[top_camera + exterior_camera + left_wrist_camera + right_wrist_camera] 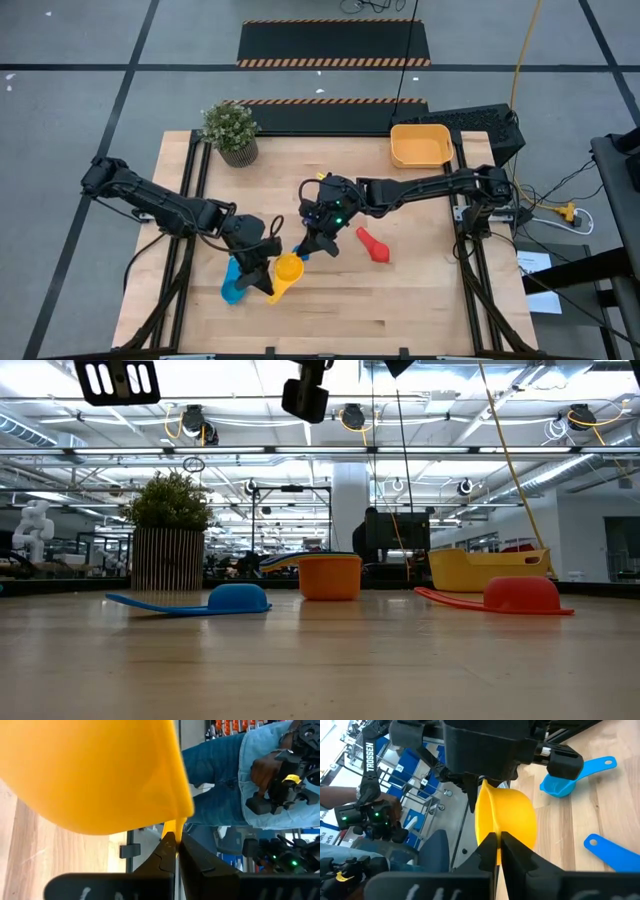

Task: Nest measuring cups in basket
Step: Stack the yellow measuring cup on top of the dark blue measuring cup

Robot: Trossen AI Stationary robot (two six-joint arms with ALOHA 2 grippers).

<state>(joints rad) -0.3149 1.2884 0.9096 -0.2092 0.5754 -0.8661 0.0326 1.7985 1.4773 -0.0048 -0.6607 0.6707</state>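
Left gripper (266,281) clamped on yellow cup (288,270) handle; right gripper (305,252) pinches same cup's rim, opposite side. Cup: glossy round bowl, held off table between both. Blue cup (232,290) just beside left gripper, red cup (372,245) beyond right gripper. Basket (420,146) farthest, one, yellow-orange.

We see two dark, nearly black jointed arms, the left arm (150,200) built of rounded segments with black cables looping beside its wrist at about 3 o'clock. The right arm (430,187) carries small green and blue indicator lights on its wrist housing, and white "TROSSEN" lettering runs along one link of another arm. Each claw has two matte black angular fingers (512,857) mounted on a blocky black body with faint pale markings.
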